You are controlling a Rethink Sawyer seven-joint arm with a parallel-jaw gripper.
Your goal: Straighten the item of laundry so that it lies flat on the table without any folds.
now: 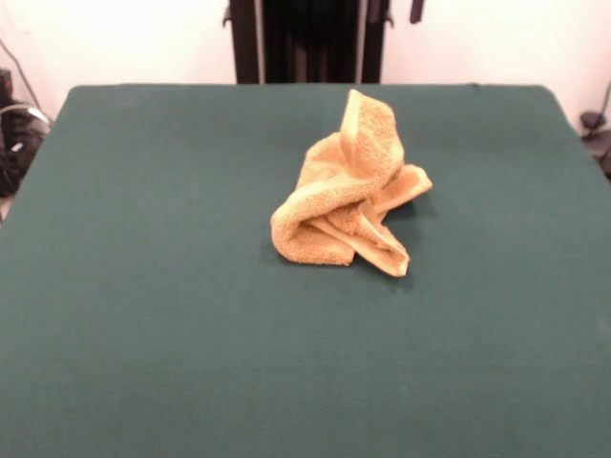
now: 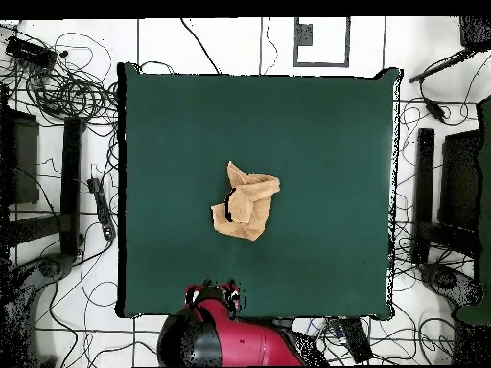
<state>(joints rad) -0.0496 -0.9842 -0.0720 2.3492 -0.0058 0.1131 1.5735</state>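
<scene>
The golden-orange towel (image 1: pixel 348 191) lies crumpled in a heap near the middle of the dark green table (image 1: pixel 143 305). One corner stands up at the back and folded layers overlap below it. In the overhead view the towel (image 2: pixel 246 203) is a small bunched shape at the centre of the table (image 2: pixel 326 144). The red and black arm (image 2: pixel 225 337) is drawn back at the table's bottom edge, and its gripper end (image 2: pixel 213 293) sits just over that edge, well apart from the towel. The front view shows no gripper.
The black pedestal (image 1: pixel 307 40) stands behind the table's far edge. Tangled cables (image 2: pixel 77 91) and dark stands (image 2: pixel 69 182) lie on the floor on both sides of the table.
</scene>
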